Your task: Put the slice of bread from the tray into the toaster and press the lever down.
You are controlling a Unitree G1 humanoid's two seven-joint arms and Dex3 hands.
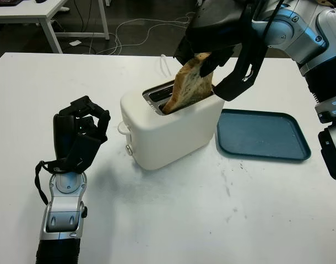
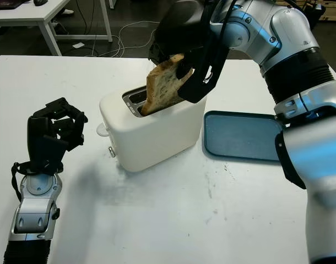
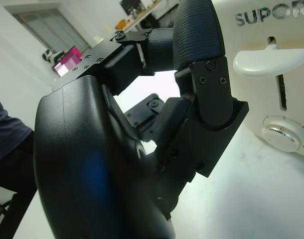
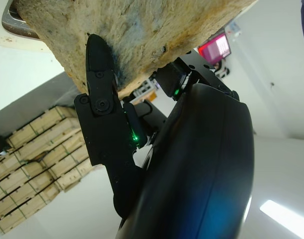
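One white bench (image 1: 223,220), w/ one white toaster (image 1: 173,129) about mid-bench and one empty blue tray (image 1: 263,135) just beside it on the robot's right. Two arms in play: the right robot hand (image 1: 215,49) is up over the toaster, pinching the one slice of bread (image 1: 189,82) by its upper end, fingers on both faces; the slice's lower end is already in a slot, tilted, most of it above the rim. Left robot hand (image 1: 80,135) sits near the toaster's lever side, fingers curled, holding nothing. Bread looks light, thin, fairly stiff (toasted-ish, mottled crust) but crumbly, so I'd guess too hard a squeeze breaks the edge; the top edge is the right place to hold, leaving the lower part free to slide in. Needs straightening upright before letting go, prob. One lever (image 3: 266,62), white, at the top of its slot, w/ one dial (image 3: 285,138) below it; not pressed yet.
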